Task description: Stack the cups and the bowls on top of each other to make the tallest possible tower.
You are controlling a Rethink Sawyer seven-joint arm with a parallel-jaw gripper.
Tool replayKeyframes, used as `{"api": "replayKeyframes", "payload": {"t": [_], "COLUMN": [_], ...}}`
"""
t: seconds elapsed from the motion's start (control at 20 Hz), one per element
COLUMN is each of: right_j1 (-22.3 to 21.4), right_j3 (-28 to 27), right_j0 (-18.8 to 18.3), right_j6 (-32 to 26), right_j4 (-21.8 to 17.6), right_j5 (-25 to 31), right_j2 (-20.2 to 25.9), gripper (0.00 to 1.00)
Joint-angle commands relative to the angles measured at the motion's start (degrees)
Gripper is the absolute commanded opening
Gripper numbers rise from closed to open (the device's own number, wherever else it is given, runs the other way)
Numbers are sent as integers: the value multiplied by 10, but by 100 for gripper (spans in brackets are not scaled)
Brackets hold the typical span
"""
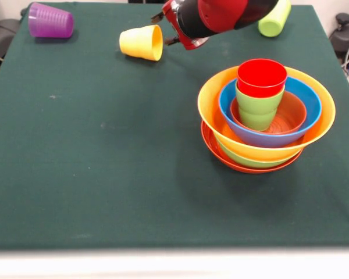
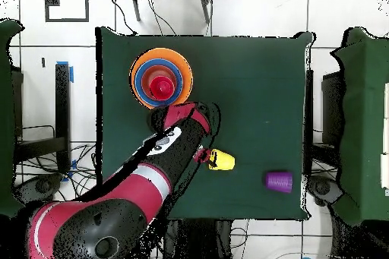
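Note:
The tower (image 1: 266,116) stands right of centre: a wide red-orange bowl, a green bowl, a large orange-yellow bowl (image 1: 209,96), a blue bowl and a small orange bowl, nested. A light green cup with the red cup (image 1: 262,75) inside it stands in them. It also shows in the overhead view (image 2: 159,81). The yellow cup (image 1: 142,42) (image 2: 221,160) lies on its side at the far middle. My gripper (image 1: 164,29) (image 2: 203,156) is open right beside its mouth. The purple cup (image 1: 50,21) (image 2: 279,181) lies at the far left. A second light green cup (image 1: 274,18) lies behind the arm.
The dark green cloth covers the table (image 1: 104,174). My red and black arm (image 1: 221,14) reaches across the far edge, just above and behind the tower. The table's near edge (image 1: 174,250) runs along the bottom of the front view.

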Motion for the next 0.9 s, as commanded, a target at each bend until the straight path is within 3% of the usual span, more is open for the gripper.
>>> {"api": "replayKeyframes", "payload": {"t": [0.05, 0.5, 0.9], "right_j1": [25, 47, 54], "right_j3": [-13, -47, -42], "right_j0": [25, 39, 49], "right_j6": [18, 22, 34], "right_j4": [-39, -68, -87], "right_j5": [8, 35, -5], "right_j2": [54, 33, 24], "gripper": [100, 100, 100]}}
